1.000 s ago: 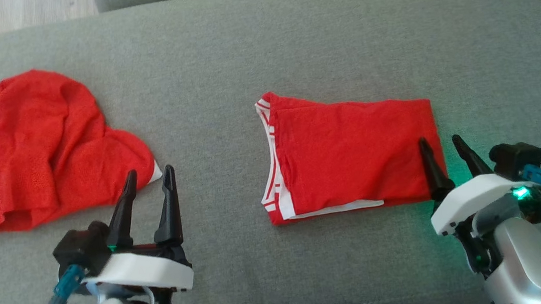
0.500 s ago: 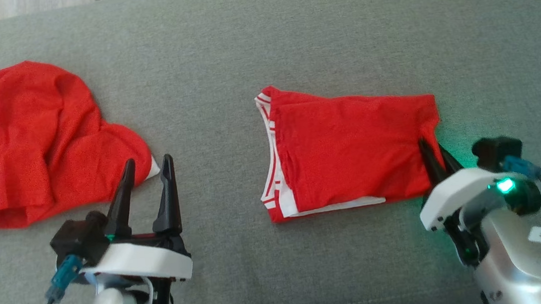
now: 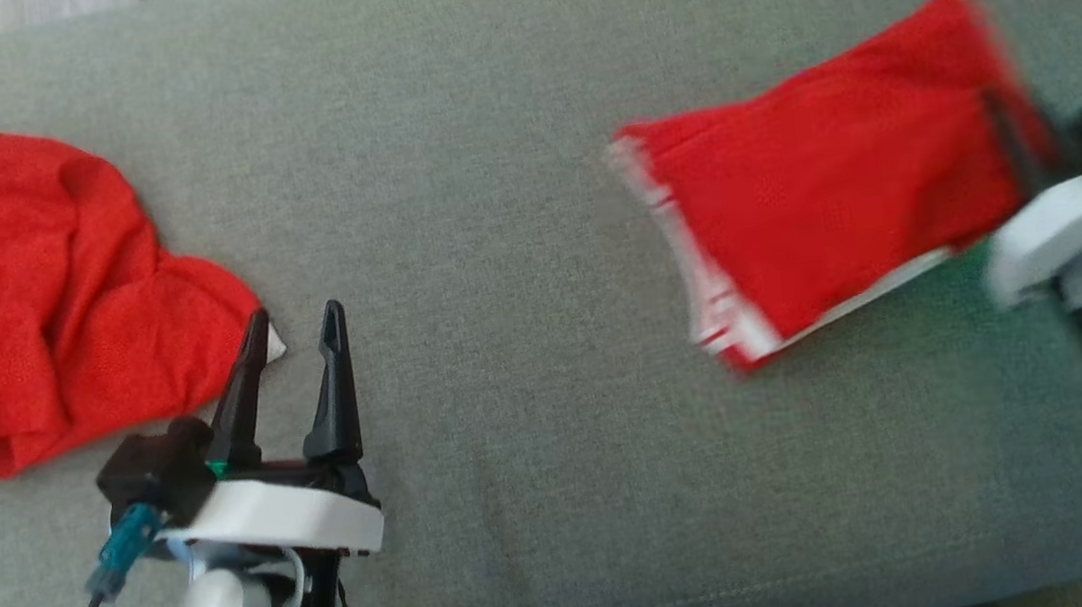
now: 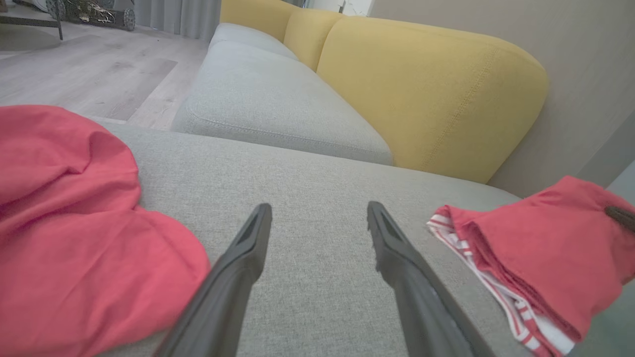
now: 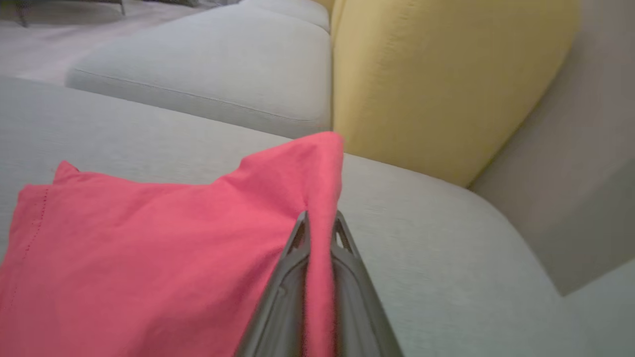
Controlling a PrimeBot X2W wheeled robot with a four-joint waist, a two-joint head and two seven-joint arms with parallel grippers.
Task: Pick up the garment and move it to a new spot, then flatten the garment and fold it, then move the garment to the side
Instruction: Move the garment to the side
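Observation:
The garment (image 3: 840, 182) is red with white-striped trim, folded into a rectangle, and lies tilted at the right of the grey cushion (image 3: 497, 77). My right gripper (image 3: 1010, 128) is shut on its right edge; in the right wrist view the red cloth (image 5: 173, 258) is pinched between the two fingers (image 5: 292, 258). The left wrist view has the folded garment (image 4: 536, 258) at its right. My left gripper (image 3: 292, 325) stands open above the cushion at lower left, nothing between its fingers (image 4: 243, 258).
A second red garment (image 3: 47, 295) lies crumpled at the cushion's left, just left of my left gripper. Yellow backrests (image 4: 426, 94) and another grey seat (image 4: 268, 104) lie beyond. Wooden floor (image 4: 74, 69) is past the cushion's far left corner.
My right gripper shut on the folded garment's right edge and has carried it rightward and farther away, its held side now higher in the picture. The left arm kept still. The camera shifted a little.

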